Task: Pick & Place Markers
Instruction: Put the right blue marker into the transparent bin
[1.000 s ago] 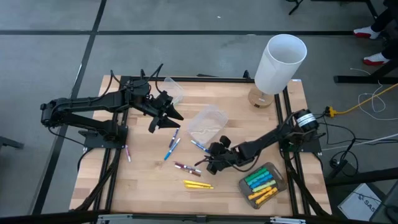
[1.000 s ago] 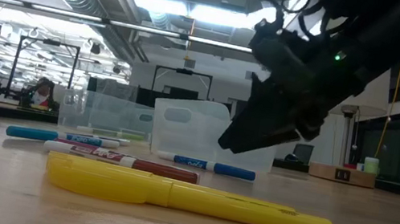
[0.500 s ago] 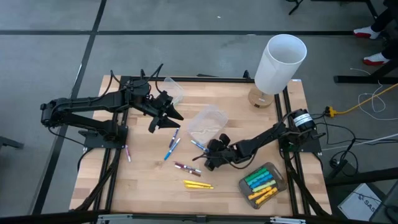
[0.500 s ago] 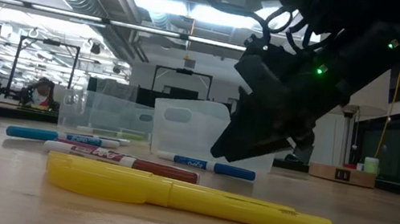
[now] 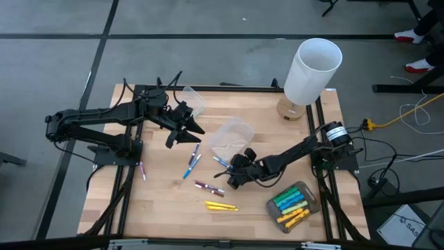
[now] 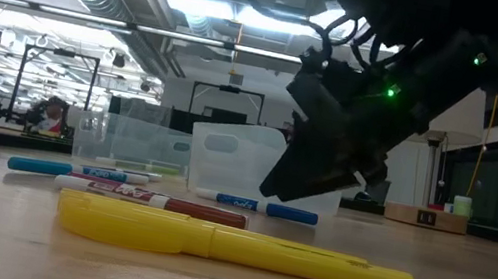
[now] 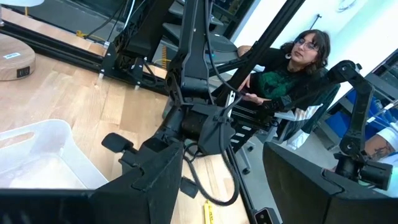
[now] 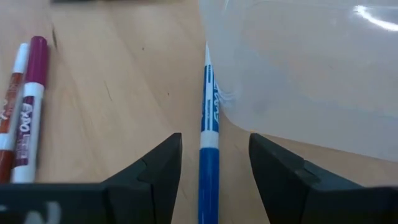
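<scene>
Loose markers lie flat on the wooden table: a blue-capped white one [image 5: 222, 163] [image 8: 209, 143] beside a clear tub [image 5: 231, 137], light blue ones [image 5: 192, 162], maroon ones [image 5: 208, 187] [image 8: 30, 106] and yellow ones [image 5: 220, 206] [image 6: 232, 243]. More green, blue and yellow markers lie in a tub [image 5: 291, 205] near the right corner. My right gripper [image 5: 234, 173] [image 8: 209, 180] is open and low over the table, one finger on each side of the blue-capped marker, not touching it. My left gripper [image 5: 186, 132] [image 7: 224, 186] is open and waits above the table's left half.
A second clear tub [image 5: 193, 101] stands at the far edge by the left arm. A tall white cylinder [image 5: 316, 66] on a round wooden base occupies the far right corner. One marker [image 5: 142, 170] lies by the left rail. A person [image 7: 292, 68] sits beyond the table.
My right gripper has crept a little toward the table's left, closing in on the blue-capped marker beside the clear tub. The markers have stayed where they were.
</scene>
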Controlling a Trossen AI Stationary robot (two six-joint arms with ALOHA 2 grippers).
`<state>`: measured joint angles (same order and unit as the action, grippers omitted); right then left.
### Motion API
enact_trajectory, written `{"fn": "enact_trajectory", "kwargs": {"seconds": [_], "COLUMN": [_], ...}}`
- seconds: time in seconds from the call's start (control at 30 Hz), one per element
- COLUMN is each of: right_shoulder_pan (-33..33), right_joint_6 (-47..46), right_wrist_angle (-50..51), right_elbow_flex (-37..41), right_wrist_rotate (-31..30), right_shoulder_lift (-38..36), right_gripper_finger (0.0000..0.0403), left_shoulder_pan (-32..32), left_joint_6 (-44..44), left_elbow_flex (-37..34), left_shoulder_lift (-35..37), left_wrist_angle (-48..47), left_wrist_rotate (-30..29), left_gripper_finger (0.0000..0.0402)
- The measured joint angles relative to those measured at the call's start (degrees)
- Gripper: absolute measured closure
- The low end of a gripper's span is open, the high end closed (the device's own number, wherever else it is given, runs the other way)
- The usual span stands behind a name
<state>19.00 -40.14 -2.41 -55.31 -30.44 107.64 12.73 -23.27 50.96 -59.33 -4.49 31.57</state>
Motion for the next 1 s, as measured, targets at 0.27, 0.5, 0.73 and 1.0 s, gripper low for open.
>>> {"fn": "enact_trajectory", "kwargs": {"seconds": [0.27, 0.5, 0.73, 1.0], "right_shoulder_pan": [0.0, -0.1, -0.1, -0.2], "right_joint_6": [-0.2, -1.3, -1.6, -1.7], "right_wrist_angle": [-2.6, -2.6, -2.2, -1.9], "right_elbow_flex": [0.0, 0.0, 0.0, 0.0], "right_wrist_rotate": [1.1, 1.0, 0.8, 1.4], "right_shoulder_lift": [2.4, 2.5, 2.6, 2.6], "right_gripper_finger": [0.0218, 0.0218, 0.0242, 0.0329], "left_shoulder_pan": [0.0, 0.0, 0.0, 0.0], "left_joint_6": [-0.2, -0.1, -0.5, -1.0], "left_elbow_flex": [0.0, 0.0, 0.0, 0.0], "left_shoulder_lift": [0.1, 0.1, 0.1, 0.1], "left_wrist_angle": [0.0, 0.0, 0.0, 0.0], "left_wrist_rotate": [0.0, 0.0, 0.0, 0.0], "left_gripper_finger": [0.0185, 0.0185, 0.0185, 0.0185]}}
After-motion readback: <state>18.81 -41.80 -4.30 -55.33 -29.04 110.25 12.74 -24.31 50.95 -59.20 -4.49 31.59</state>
